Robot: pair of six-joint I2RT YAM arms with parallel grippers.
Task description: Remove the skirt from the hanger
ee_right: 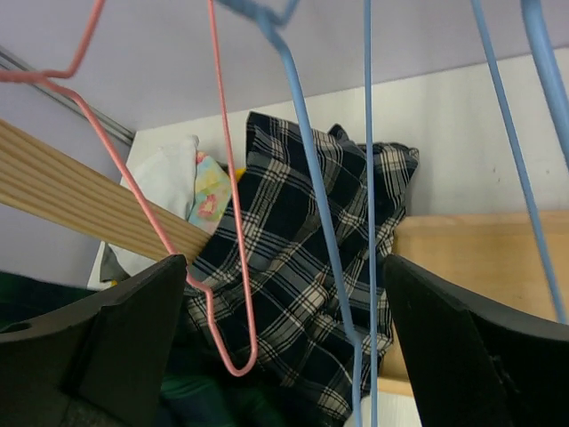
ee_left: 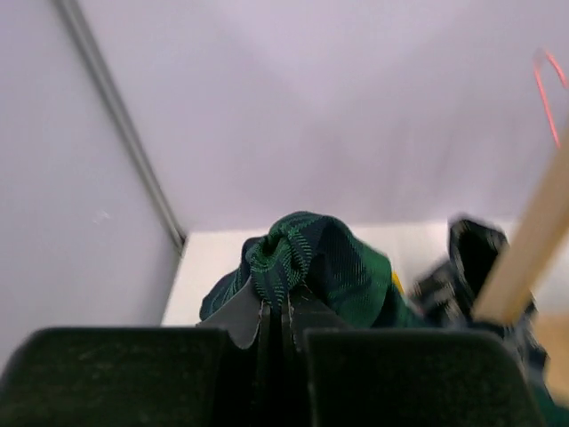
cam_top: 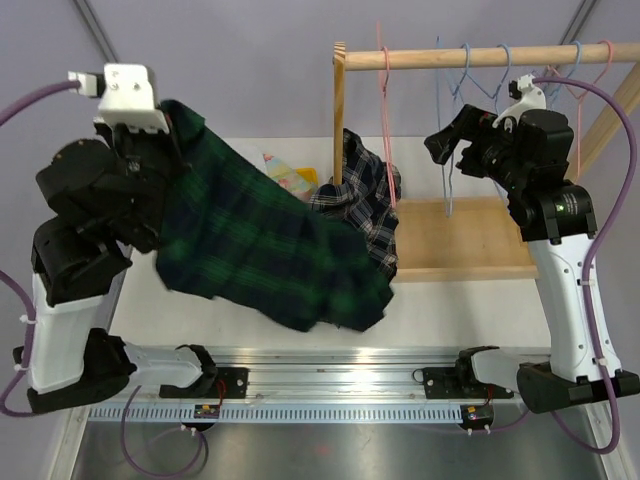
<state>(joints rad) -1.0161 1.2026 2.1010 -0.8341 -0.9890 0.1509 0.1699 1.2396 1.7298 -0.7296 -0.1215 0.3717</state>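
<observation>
Soft, even light fills every view; shadows are faint. At my left wrist the wooden post (ee_left: 526, 245) blurs and my fingers (ee_left: 116, 378) look dark.

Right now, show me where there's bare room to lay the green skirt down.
Free: the white table strip between the wooden base and the front rail; the base itself, though hangers dangle above it. Crowded: around the post, where the checked garment and colourful cloth are piled.

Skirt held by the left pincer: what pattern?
The skirt is dark green and navy plaid, clearest in the top external view.
</observation>
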